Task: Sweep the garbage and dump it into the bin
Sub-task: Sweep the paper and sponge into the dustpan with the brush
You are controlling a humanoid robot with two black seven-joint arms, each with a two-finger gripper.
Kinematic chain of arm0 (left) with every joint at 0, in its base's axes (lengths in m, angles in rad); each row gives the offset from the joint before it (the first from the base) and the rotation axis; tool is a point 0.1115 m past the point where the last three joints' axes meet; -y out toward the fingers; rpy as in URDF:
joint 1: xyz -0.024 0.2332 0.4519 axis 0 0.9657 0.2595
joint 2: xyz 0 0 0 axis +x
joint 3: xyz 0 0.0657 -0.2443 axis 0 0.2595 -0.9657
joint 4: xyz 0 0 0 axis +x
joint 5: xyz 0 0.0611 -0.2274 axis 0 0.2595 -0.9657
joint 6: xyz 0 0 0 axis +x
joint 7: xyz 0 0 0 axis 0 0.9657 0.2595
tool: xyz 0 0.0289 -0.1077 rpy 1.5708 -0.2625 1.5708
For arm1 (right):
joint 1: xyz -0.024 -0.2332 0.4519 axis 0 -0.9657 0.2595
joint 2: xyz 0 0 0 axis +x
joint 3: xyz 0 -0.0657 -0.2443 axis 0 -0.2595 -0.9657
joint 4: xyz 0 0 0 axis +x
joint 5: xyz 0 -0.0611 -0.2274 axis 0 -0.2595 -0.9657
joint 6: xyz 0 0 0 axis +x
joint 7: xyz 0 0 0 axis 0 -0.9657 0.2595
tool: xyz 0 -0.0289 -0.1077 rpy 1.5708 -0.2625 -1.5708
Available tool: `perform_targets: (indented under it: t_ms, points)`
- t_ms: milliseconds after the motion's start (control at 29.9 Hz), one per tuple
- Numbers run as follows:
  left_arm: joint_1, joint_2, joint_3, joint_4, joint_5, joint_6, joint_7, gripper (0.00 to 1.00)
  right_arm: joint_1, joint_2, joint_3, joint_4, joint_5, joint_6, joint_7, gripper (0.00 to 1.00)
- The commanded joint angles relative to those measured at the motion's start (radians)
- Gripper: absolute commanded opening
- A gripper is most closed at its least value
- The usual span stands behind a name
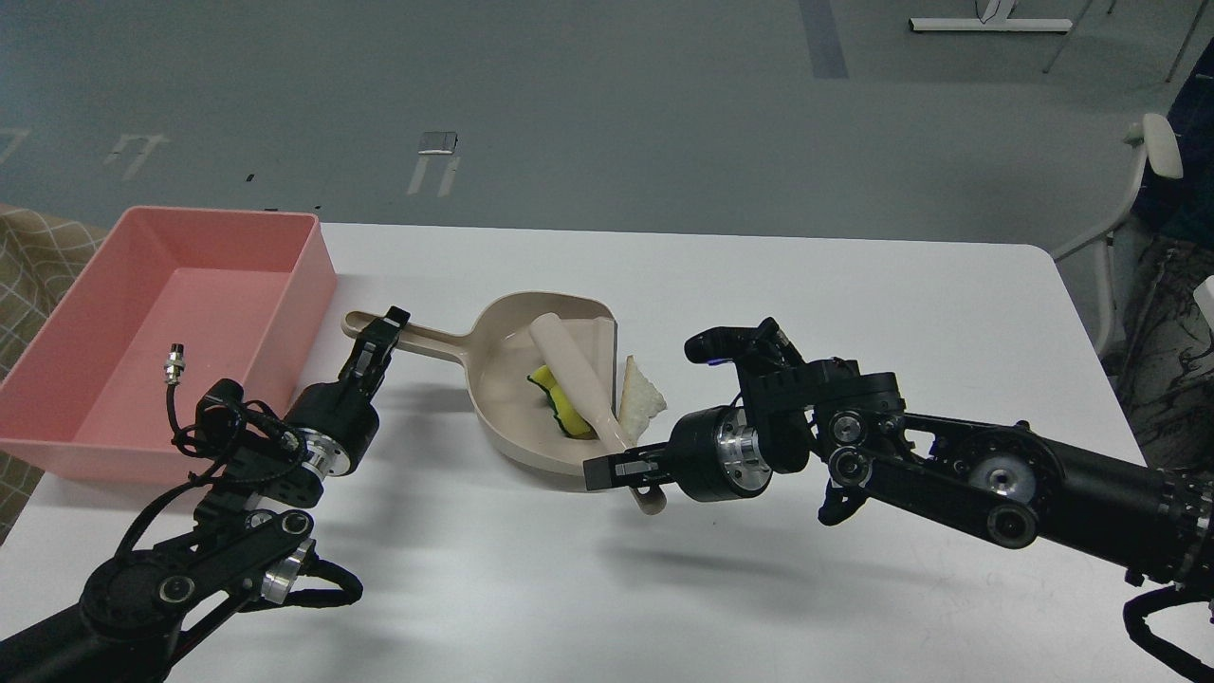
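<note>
So quick rundown: white bench (759, 607), and the salmon-pink bin (57, 398) sits at the far left edge w/ nothing visible inside. Beige dustpan (507, 375) is just right of it, mid-bench, long handle pointing left toward the bin.

Left hand (379, 341) is right on that handle, fingers either side of it near the end, so it looks clamped on the dustpan handle. Bin is just to the left of that hand, close but not touching as far as I can see.

Right hand (621, 470) comes in from the right, fingers closed on the lower end of a beige brush (579, 379), which lies diagonally across the pan.

Garbage: yellow chunk (560, 403) is inside the pan, tucked against the left side of the brush, up and left of the right hand, pretty near it. White wedge (642, 394) lies on the bench just outside the pan's open right edge, right above the right hand's fingers. Both scraps are well apart from the left hand, and neither is in the bin.
</note>
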Motion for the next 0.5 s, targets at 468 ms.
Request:
perform_targets:
  t_ms: [468]
  points:
    - [0.011, 0.001, -0.002, -0.007, 0.0, 0.001, -0.002, 0.0, 0.05, -0.205, 0.066, 0.091, 0.009, 0.0, -0.003, 0.0]
